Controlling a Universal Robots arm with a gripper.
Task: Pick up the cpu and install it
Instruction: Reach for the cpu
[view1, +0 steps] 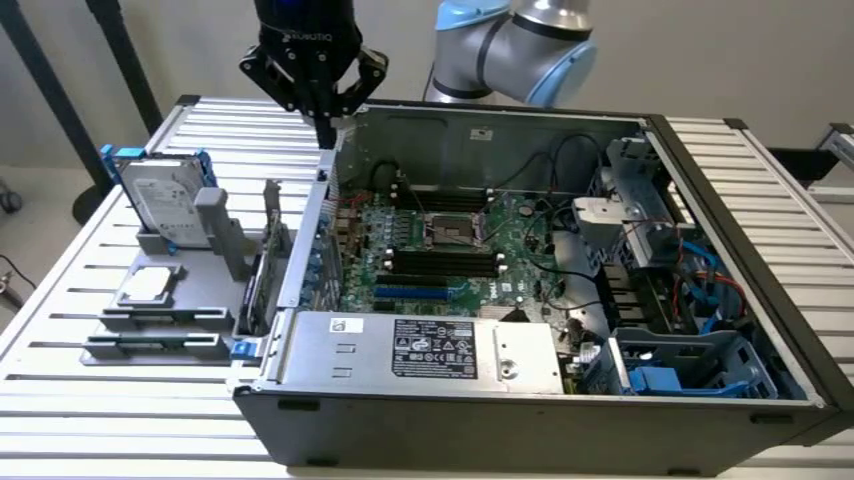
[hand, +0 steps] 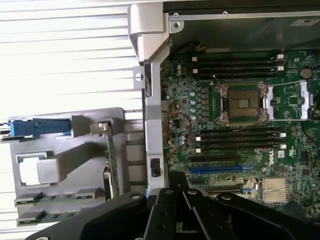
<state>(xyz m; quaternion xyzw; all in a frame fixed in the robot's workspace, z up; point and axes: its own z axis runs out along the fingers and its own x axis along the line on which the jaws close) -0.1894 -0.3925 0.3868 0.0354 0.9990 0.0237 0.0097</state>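
Fingers (view1: 324, 118): clenched tight on themselves with nothing between them, hanging empty over the back corner of the open computer case (view1: 534, 420), on the side nearest the fixture.
Cpu (view1: 147, 285): lying flat, silvery top up, in its shallow pocket on the grey fixture (view1: 200, 300), out on the exterior view's left. It's well apart from the fingers and untouched.
Fixture: parked on the slatted tabletop (view1: 60, 270) just beside the case. It gives each part its own seat, and I'd say that's why the chip lies level and open from above.
Hard drive (view1: 160, 205): standing upright in blue brackets on the same fixture, just behind the cpu. It's much bigger and not the part we're after.
Socket (view1: 451, 230): dark, metal-framed square in the middle of the green motherboard (hand: 185, 100), between the rows of memory slots (view1: 434, 262). Its seat looks bare, so nothing is installed.
Case: on its side with the panel off, board facing up. That looks deliberate, leaving the socket reachable from overhead.
Progress: by my read the pick hasn't begun, with the chip in its pocket and the fingers empty.
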